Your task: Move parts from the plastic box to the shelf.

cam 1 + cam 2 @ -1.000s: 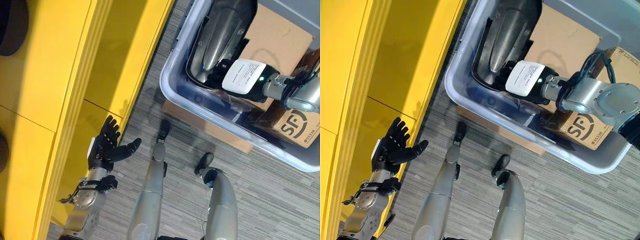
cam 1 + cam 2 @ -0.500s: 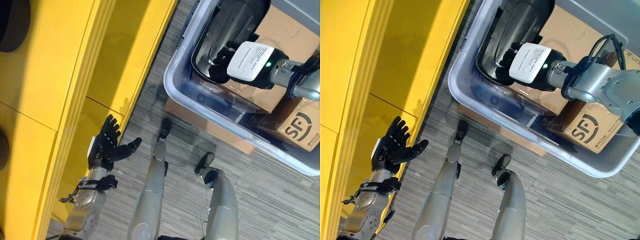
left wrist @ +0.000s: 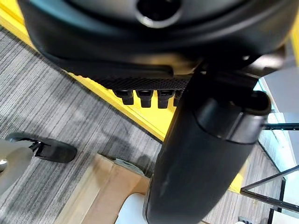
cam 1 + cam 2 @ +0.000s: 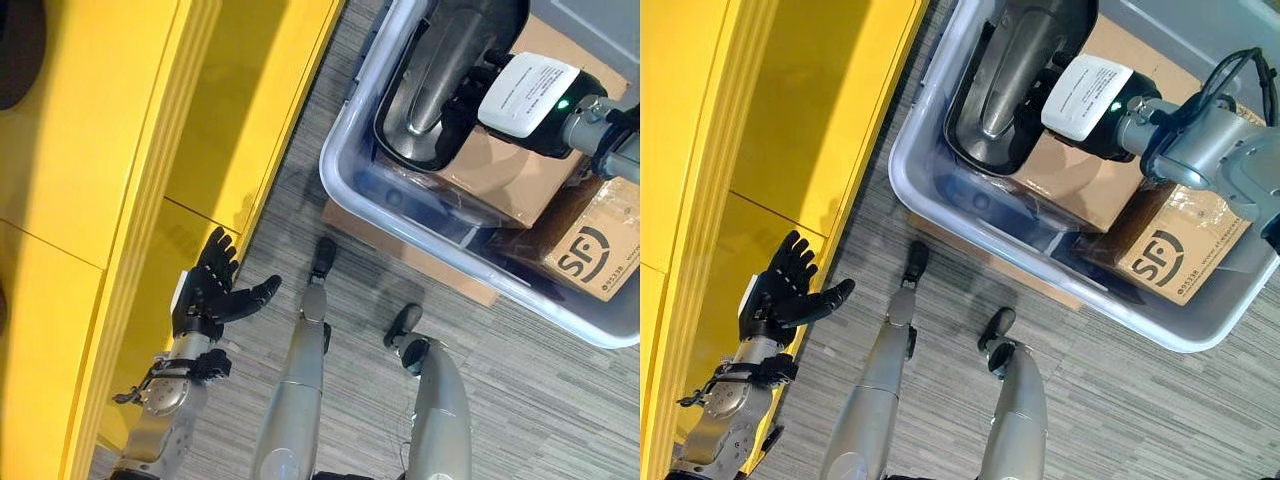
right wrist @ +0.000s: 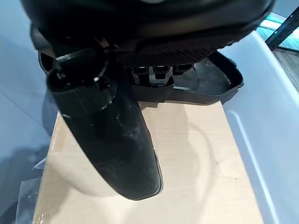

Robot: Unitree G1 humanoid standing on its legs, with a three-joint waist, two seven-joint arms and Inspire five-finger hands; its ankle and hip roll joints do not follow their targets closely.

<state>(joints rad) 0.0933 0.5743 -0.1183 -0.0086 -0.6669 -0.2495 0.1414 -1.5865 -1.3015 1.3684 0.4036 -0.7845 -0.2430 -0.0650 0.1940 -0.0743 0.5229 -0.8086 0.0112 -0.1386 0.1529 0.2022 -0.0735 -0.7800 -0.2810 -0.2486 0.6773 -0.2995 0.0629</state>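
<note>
While the left hand (image 4: 208,295) hangs spread open beside the yellow shelf (image 4: 120,150), the right hand (image 4: 1080,100) reaches into the box (image 4: 940,180), fingers straight over a dark part (image 4: 1005,80) lying there.

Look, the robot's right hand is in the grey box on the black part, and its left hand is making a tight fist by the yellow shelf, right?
Not quite. The left hand is open, fingers spread, beside the yellow shelf, as the left eye view shows. The right hand is indeed at the black part in the grey box.

The 2 head eyes look steeply down, sharing the plastic box (image 4: 345,170) and yellow shelf (image 4: 120,150); wrist cameras sit close.
</note>
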